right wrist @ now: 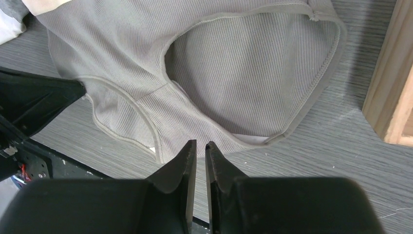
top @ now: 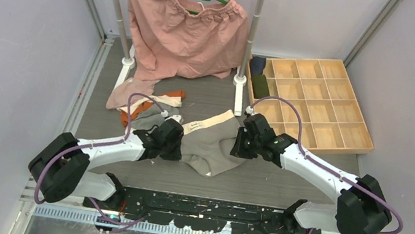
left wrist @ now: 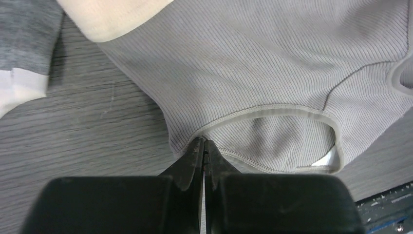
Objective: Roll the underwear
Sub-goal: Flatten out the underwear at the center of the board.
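A grey ribbed underwear (top: 212, 149) with a cream waistband lies flat at the table's middle; it also shows in the left wrist view (left wrist: 253, 63) and the right wrist view (right wrist: 243, 68). My left gripper (top: 181, 146) is at its left edge, shut (left wrist: 203, 142) on the hem by a leg opening. My right gripper (top: 236, 146) is at its right edge, its jaws a narrow gap apart (right wrist: 200, 144) with the table showing between them, holding nothing. A pile of more underwear, pink (top: 124, 95), orange (top: 144, 107), cream (top: 161, 99) and grey (top: 151, 122), lies left of it.
A large salmon-pink garment (top: 183, 33) on a green hanger hangs from a rack at the back. A wooden compartment tray (top: 339, 133) stands at the right, holding a navy roll (top: 257, 65) and a dark green roll (top: 261, 86). Its edge shows in the right wrist view (right wrist: 389, 87).
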